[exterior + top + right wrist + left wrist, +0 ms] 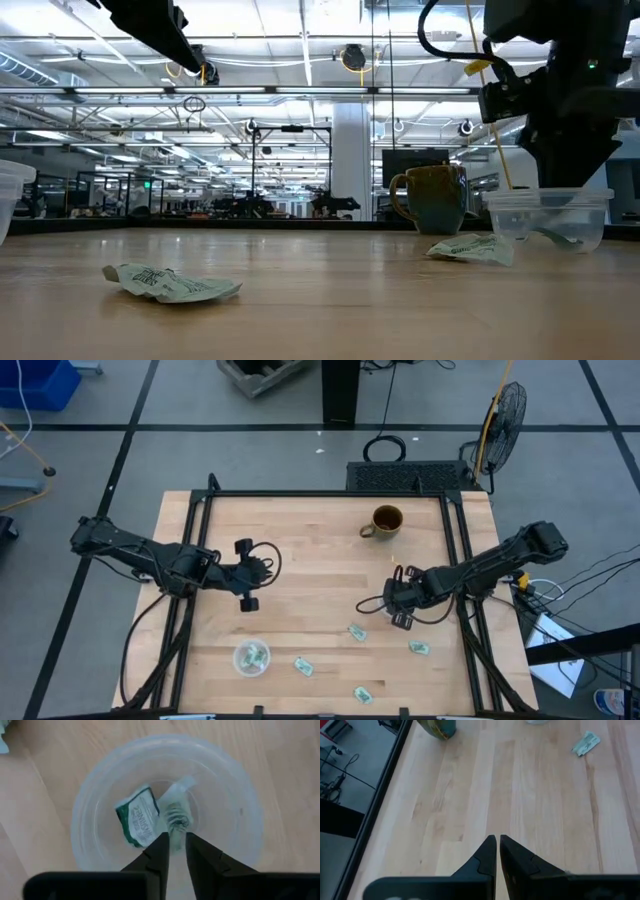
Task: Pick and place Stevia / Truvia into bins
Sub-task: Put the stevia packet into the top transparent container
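Note:
My right gripper [176, 839] hangs over a clear cup [240, 810], seen in the low view as the cup [545, 215], and is shut on a crumpled pale green packet [175, 817]. A second packet [137, 817] lies flat on that cup's bottom. My left gripper [497, 840] is shut above bare wood, left of the table's middle [245, 575]. The other cup [250, 657] stands near the near edge with packets inside. Several loose packets lie flat on the table: [357, 632], [303, 666], [419, 648]. My right gripper pinches the crumpled packet by its near end [175, 831] between the two fingertips, coming from above and pointing down into the cup. The packet's far end [184, 784] reaches toward the cup's bottom; whether it rests there I cannot tell.
A brown mug [385, 520] stands near the far edge. One more packet [364, 695] lies by the near edge. Black frame rails run along the table's left and right sides. Bare wood lies between the two arms.

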Controlling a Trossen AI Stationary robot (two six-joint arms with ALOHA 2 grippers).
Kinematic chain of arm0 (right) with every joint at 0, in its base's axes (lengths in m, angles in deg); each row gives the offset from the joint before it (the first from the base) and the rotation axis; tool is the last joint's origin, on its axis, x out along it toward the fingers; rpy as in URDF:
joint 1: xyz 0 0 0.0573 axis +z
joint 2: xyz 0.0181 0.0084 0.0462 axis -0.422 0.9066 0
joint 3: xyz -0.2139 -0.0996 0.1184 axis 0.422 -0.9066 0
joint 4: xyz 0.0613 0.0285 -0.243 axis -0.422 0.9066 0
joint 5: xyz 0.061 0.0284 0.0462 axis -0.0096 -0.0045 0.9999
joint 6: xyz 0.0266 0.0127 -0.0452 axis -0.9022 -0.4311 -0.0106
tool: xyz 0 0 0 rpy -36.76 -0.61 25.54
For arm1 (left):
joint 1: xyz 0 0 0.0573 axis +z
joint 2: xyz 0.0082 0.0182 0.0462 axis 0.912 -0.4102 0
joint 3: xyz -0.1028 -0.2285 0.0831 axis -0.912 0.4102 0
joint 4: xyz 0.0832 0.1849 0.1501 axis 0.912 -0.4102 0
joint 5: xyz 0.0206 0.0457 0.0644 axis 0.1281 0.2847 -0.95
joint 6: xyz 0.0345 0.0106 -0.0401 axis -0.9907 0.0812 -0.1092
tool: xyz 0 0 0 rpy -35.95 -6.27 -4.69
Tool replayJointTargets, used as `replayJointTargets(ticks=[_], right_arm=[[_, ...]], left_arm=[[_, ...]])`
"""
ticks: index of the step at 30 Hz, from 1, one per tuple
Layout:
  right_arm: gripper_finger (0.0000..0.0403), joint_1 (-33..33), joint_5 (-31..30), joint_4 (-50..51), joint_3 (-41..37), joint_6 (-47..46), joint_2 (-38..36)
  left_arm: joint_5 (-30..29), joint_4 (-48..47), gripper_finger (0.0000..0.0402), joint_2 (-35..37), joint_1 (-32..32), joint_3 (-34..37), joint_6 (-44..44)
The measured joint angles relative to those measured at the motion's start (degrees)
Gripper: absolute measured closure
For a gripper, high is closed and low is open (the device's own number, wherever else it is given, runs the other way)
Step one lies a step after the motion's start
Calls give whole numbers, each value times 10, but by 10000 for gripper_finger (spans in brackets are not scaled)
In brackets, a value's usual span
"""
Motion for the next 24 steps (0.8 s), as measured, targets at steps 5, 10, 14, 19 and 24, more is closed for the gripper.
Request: replayJointTargets(ticks=[5,10,14,19,24], right_arm=[[314,-1,-29,-2,-1,11,-4],[298,-1,-32,-2,-1,20,-27],[296,-1,-32,-9,-1,20,-58],[299,1,-31,-77,-1,53,-99],[300,17,-13,-146,-1,116,-129]], left_arm=[[1,18,371,0,0,0,-2],[1,25,371,0,0,0,-3],[1,25,371,0,0,0,-2],[1,25,371,0,0,0,-3],[2,25,371,-9,0,0,-1]])
